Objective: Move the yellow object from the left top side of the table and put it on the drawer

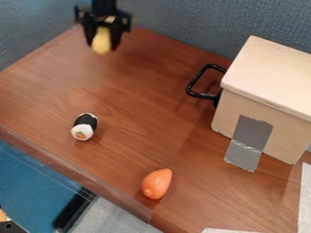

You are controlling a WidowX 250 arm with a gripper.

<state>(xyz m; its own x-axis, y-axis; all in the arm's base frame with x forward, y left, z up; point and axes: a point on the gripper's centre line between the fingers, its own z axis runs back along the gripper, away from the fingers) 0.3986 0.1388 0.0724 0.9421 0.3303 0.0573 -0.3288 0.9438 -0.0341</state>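
A yellow object (101,42) hangs at 11 o'clock, pinched between the fingers of the black end effector (104,44), which points down over the far corner of the worktop (137,100). Between 9 and 10 o'clock from the orange item, a toy sushi roll (84,126), black-wrapped with white ends, lies on its side; the smooth orange item (157,184) lies at 6 o'clock, near the edge. Between 2 and 3 o'clock stands a pale wooden drawer unit (282,79), its black handle (193,86) jutting toward 9 o'clock and a strip of gray tape (252,132) running down its side onto the surface. The worktop shows reddish-brown wood grain. White strips (305,195) border it at 4 and 5 o'clock, blue textured panels (194,27) rise behind at 12 o'clock, and a blue area (36,182) lies below the edge at 8 o'clock.
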